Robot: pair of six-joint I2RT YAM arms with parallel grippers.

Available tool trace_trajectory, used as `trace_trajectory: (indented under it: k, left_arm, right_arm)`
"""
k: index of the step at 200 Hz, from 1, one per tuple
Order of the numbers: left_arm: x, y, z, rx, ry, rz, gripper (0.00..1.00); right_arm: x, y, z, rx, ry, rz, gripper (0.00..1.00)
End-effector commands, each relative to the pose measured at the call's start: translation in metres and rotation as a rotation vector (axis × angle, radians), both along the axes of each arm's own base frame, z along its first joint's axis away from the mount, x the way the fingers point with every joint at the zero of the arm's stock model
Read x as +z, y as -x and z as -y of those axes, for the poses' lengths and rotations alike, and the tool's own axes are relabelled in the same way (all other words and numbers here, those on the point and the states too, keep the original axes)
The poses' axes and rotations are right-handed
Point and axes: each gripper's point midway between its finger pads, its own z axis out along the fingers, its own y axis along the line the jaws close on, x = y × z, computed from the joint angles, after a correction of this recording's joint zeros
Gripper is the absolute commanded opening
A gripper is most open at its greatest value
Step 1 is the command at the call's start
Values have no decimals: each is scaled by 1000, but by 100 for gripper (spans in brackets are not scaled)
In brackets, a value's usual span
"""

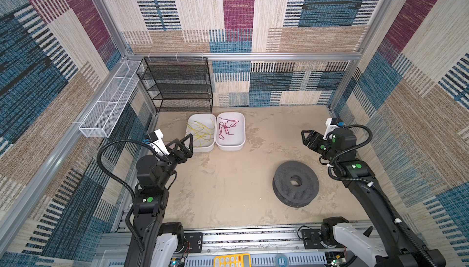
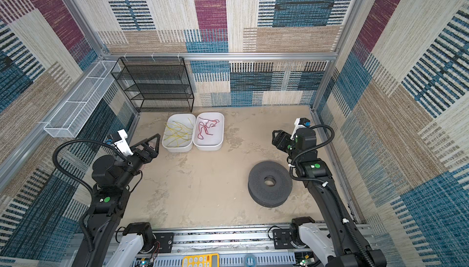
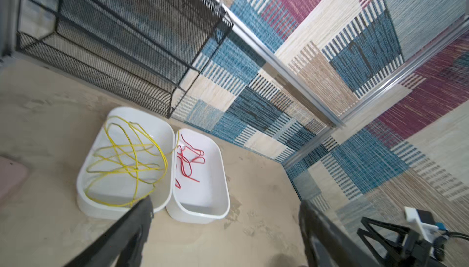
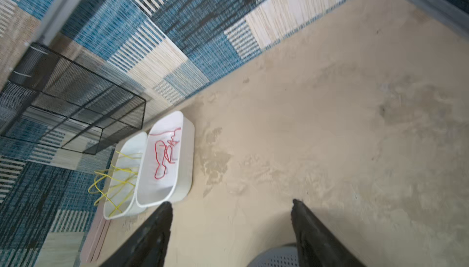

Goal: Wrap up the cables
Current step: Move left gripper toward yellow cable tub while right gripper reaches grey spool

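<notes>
Two tubs stand side by side, touching, at the rear of the table [image 1: 228, 189], directly before the mesh shelf rack [image 1: 177, 85] at the back wall. The cables [image 1: 201, 132] lie in the left tub [image 1: 203, 149], with some loops over its rim. A thin cord [image 1: 227, 128] lies in the right tub [image 1: 229, 147]. A wire basket [image 1: 109, 105] runs along the left wall. A perforated disc [image 1: 284, 176] lies flat at front right, well apart from both tubs. The left gripper [image 1: 187, 142] sits just beside the left tub's near corner. The right gripper [image 1: 304, 138] sits behind the disc.

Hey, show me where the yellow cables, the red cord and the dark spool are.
yellow cables [image 3: 137, 168], left wrist view, where several strands cross mid-tangle.
red cord [image 3: 184, 161], left wrist view, on its bunched loops.
dark spool [image 1: 281, 179], a top view, on the perforated top face beside the hub hole.
</notes>
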Motion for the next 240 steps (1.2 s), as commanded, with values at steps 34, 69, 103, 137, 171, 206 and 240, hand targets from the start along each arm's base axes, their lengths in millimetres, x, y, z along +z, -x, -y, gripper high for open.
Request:
trace_trajectory:
  k: [34,69,103,137,171,206,240]
  left_arm:
    - [-49,4,60,-233,146,-168,81]
    - [-89,14,110,-320,61,-231,82]
    - [-92,6,120,-353,2,-279,83]
    - [-92,6,116,-324,13,-270,83]
    - [-90,5,108,-280,-5,-261,83]
    - [-91,1,105,-256,-15,-272,83]
    - [-96,2,100,-234,-26,-281,83]
  right_arm:
    - [-76,48,-12,58,-1,-299,60]
    - [-116,73,-35,131,-19,-421,59]
    - [-133,84,-45,161,-1,-465,62]
    - [-149,92,-51,174,-11,-500,62]
    - [-152,87,-56,198,-15,-496,62]
    - [-158,79,-73,254,-65,-498,62]
    - [-156,65,-92,309,-85,-482,62]
